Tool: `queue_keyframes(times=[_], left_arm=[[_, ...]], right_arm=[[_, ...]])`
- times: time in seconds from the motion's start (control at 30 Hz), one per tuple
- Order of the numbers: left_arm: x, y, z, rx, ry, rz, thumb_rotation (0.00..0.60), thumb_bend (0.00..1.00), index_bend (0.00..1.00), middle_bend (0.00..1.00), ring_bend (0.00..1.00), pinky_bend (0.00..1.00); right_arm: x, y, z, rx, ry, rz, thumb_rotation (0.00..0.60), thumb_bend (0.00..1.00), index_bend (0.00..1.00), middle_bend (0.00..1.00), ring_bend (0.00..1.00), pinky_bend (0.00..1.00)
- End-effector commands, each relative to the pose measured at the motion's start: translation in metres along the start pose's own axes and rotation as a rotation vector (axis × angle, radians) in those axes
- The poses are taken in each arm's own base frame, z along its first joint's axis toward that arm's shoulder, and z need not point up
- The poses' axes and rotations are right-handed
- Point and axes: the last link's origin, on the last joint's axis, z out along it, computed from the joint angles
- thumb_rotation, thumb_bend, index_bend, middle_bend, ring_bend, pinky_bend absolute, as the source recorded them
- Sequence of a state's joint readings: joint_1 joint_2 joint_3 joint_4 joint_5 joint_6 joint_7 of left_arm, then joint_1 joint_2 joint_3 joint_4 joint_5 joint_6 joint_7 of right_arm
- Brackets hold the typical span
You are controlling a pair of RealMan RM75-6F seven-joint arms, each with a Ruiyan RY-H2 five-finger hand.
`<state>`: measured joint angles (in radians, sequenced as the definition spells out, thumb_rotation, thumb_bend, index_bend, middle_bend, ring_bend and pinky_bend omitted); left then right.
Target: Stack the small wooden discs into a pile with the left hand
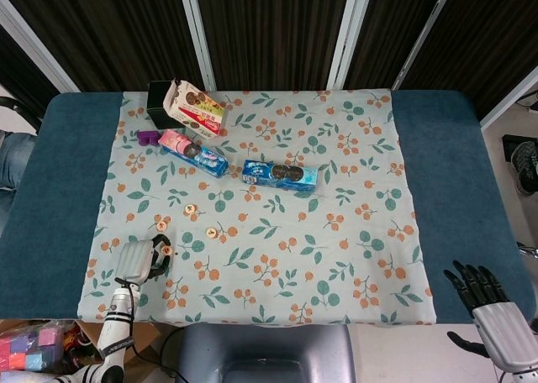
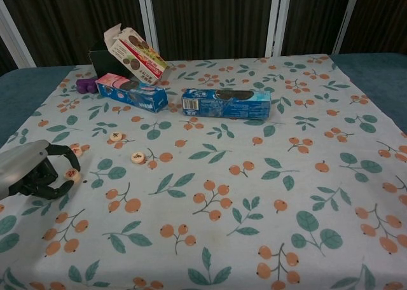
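Several small wooden discs lie on the floral cloth. One disc (image 1: 190, 208) (image 2: 115, 136) is farthest back, another (image 1: 211, 232) (image 2: 137, 156) sits to its right, and a third (image 1: 161, 226) (image 2: 77, 151) lies just beyond my left hand. My left hand (image 1: 139, 259) (image 2: 30, 173) rests at the cloth's near left, its fingers curled around a fourth disc (image 1: 166, 250) (image 2: 72, 173), which is pinched at the fingertips. My right hand (image 1: 492, 303) hangs off the table's near right corner, fingers spread and holding nothing.
Behind the discs lie a pink-and-blue cookie pack (image 1: 192, 152) (image 2: 132, 91) and a blue cookie box (image 1: 280, 174) (image 2: 226, 102). An open cookie carton (image 1: 195, 107) (image 2: 135, 56) leans on a black box at the back left. A purple object (image 1: 149, 137) (image 2: 86, 84) sits nearby.
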<state>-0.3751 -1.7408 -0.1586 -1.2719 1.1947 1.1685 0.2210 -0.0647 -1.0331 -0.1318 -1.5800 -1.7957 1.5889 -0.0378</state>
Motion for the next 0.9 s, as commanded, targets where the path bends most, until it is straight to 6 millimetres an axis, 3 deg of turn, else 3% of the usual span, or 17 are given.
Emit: queue_keyframes(times=[0.03, 0.23, 0.53, 0.9], left_arm=[[0.0, 0.0, 0.0, -0.001, 0.0, 0.0, 0.6, 0.42, 0.42, 1.0, 1.0, 1.0], [0.0, 0.0, 0.0, -0.001, -0.006, -0.004, 0.6, 0.42, 0.33, 1.0, 1.0, 1.0], [0.004, 0.001, 0.001, -0.004, 0.005, -0.014, 0.6, 0.42, 0.31, 1.0, 1.0, 1.0], [0.035, 0.004, 0.004, -0.005, -0.007, -0.055, 0.6, 0.43, 0.31, 1.0, 1.0, 1.0]], right_arm=[[0.0, 0.0, 0.0, 0.0, -0.001, 0.0, 0.6, 0.14, 0.0, 0.0, 0.0, 0.0], [0.0, 0.0, 0.0, 0.001, 0.0, 0.001, 0.6, 0.14, 0.0, 0.0, 0.0, 0.0], [0.0, 0.0, 0.0, 0.0, 0.002, 0.001, 0.6, 0.14, 0.0, 0.0, 0.0, 0.0], [0.002, 0.001, 0.0, -0.003, 0.006, 0.009, 0.6, 0.14, 0.0, 0.0, 0.0, 0.0]])
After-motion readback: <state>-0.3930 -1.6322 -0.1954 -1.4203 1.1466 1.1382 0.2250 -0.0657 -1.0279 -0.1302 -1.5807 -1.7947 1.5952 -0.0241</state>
